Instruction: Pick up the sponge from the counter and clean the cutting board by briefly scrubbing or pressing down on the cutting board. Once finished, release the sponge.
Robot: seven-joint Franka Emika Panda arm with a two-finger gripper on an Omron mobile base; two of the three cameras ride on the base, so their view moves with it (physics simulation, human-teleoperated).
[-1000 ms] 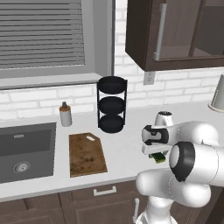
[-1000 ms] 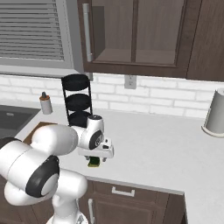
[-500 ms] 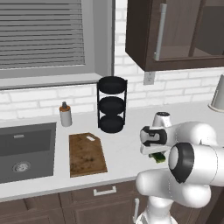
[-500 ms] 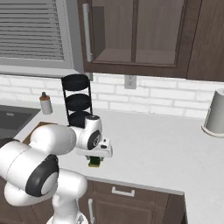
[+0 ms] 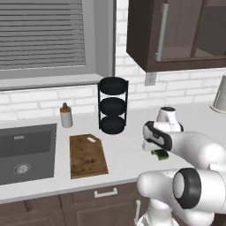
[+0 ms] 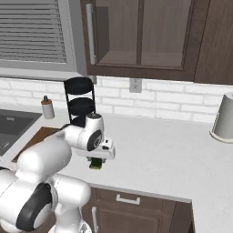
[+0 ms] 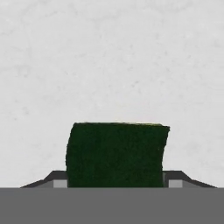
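Observation:
The sponge (image 7: pixel 116 153), dark green on top with a thin yellow-green edge, sits squeezed between the two dark fingertips of my gripper (image 7: pixel 116 183), which is shut on it. From the base views the sponge (image 5: pixel 160 155) (image 6: pixel 95 164) hangs just above the light grey-white counter (image 5: pixel 126 150) (image 6: pixel 173 145) under the gripper (image 5: pixel 158 151) (image 6: pixel 96 159). The brown wooden cutting board (image 5: pixel 87 155) lies flat to the left of the gripper, near the sink, with its handle slot at the far corner. In the right base view my arm covers most of the board (image 6: pixel 40 135).
A black three-tier rack (image 5: pixel 112 106) (image 6: pixel 80 101) stands against the brick wall behind the board. A small soap bottle (image 5: pixel 66 116) (image 6: pixel 47 107) and the dark sink (image 5: pixel 24 150) are at the left. A pale paper towel roll on a holder stands at the far right.
The gripper, holding the sponge, has risen slightly off the counter and edged a little toward the cutting board.

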